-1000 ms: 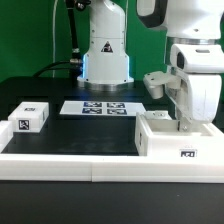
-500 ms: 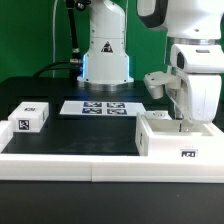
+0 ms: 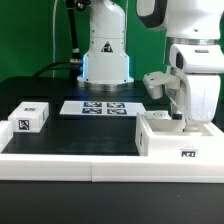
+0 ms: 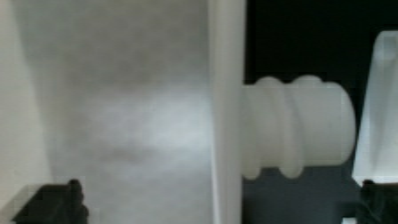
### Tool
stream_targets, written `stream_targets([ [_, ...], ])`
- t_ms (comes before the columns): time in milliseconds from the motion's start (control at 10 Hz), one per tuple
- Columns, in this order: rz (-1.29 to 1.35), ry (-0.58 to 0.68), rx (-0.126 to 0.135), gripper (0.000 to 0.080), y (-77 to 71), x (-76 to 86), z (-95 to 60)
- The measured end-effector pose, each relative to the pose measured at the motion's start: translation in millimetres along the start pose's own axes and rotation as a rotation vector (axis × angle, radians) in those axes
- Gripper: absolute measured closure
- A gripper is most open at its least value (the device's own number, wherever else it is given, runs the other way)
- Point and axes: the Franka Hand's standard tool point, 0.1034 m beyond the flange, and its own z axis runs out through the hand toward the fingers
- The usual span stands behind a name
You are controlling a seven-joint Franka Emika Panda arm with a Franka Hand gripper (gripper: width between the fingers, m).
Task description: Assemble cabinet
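The cabinet body point(image 3: 175, 140), a white box with a tag on its front, stands at the exterior view's right front. My gripper point(image 3: 183, 119) reaches straight down onto its top; the fingertips are hard to make out there. In the wrist view the gripper point(image 4: 217, 205) is open. Its dark fingertips point(image 4: 54, 203) stand far apart, on either side of a white cabinet wall point(image 4: 125, 100), and do not touch it. A ribbed white knob point(image 4: 294, 125) juts from that wall's edge. A small white tagged panel point(image 3: 30, 116) lies at the exterior view's left.
The marker board point(image 3: 100, 107) lies flat mid-table. The white robot base point(image 3: 105, 55) with a triangle mark stands behind it. A low white border point(image 3: 60, 158) runs along the table's front, and the arm's white body point(image 3: 195, 60) rises above the cabinet.
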Motion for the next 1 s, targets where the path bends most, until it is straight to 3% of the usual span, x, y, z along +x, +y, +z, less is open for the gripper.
stream_targets([
  [500, 0.001, -0.003, -0.004, 0.0002, -2.5, -2.5, -6.8],
  [700, -0.003, -0.008, -0.021, 0.0002, -8.4, -3.5, -25.1],
  [900, 0.006, -0.019, -0.049, 0.0002, -20.3, 0.8, -60.7],
  [1000, 0.017, -0.020, -0.056, 0.0002, -30.0, 4.4, -70.0],
])
